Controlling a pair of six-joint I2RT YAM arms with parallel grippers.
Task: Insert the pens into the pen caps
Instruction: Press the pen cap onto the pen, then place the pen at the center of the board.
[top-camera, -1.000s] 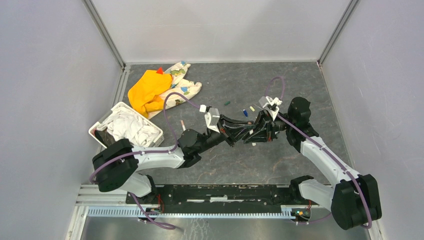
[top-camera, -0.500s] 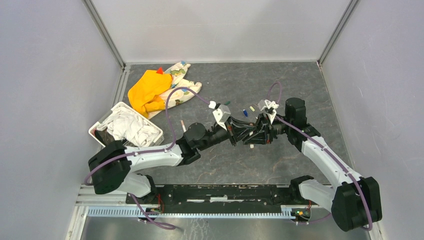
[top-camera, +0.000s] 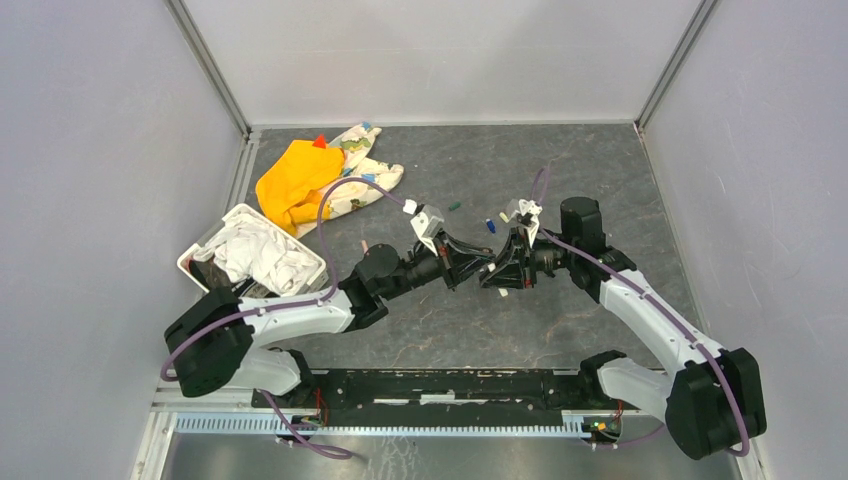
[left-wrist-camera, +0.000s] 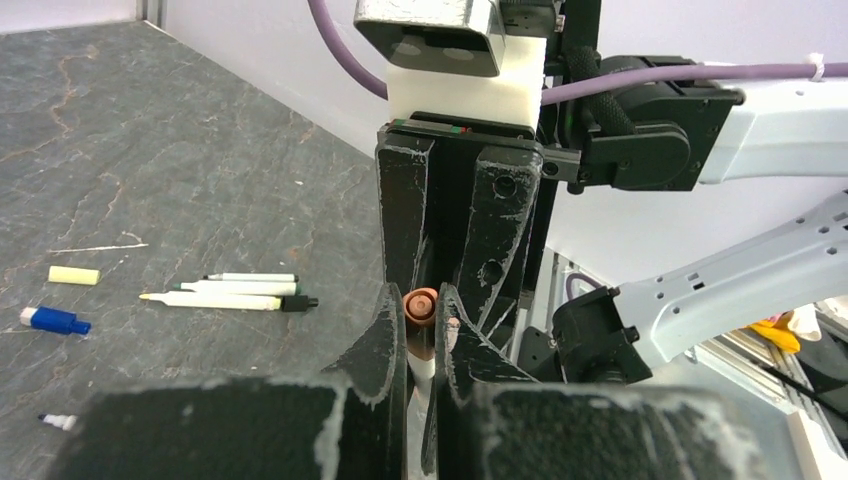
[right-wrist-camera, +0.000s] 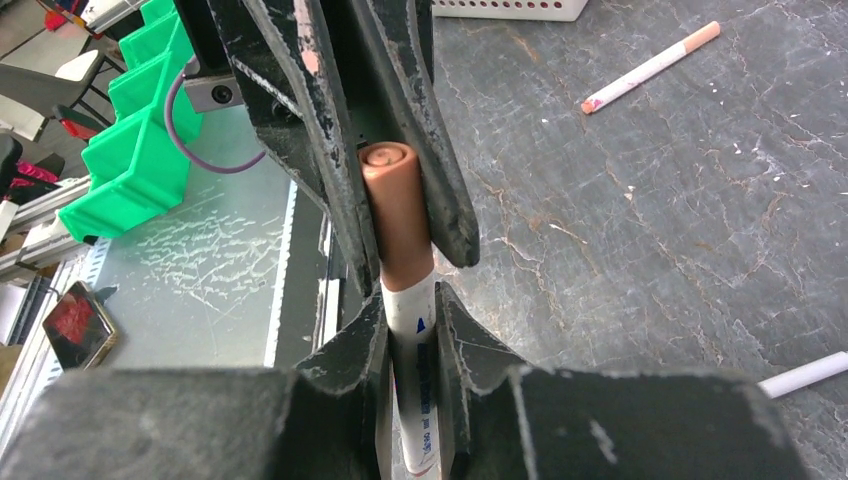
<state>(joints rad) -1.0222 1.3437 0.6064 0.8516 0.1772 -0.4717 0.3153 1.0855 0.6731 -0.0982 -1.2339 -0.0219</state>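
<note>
Above the worktop (top-camera: 520, 170) we see the left end effector (left-wrist-camera: 420, 310) closed on the brown-capped pen (right-wrist-camera: 398, 215) at its cap end, right end effector (right-wrist-camera: 410, 312) clamping its white barrel.

My right claw (right-wrist-camera: 410, 300) and left claw (left-wrist-camera: 418, 296) are matt black plastic, chipped pale along the finger edges. The pen (right-wrist-camera: 413, 380) has a smooth white plastic barrel, and its brown cap (right-wrist-camera: 395, 215) is smooth plastic with a faint sheen. The table (top-camera: 600, 170) looks like dark grey stone, matt and veined. At its far left corner lie a soft orange cloth (top-camera: 295, 180) and a printed cloth (top-camera: 370, 170). The basket (top-camera: 210, 233) is white plastic.
</note>
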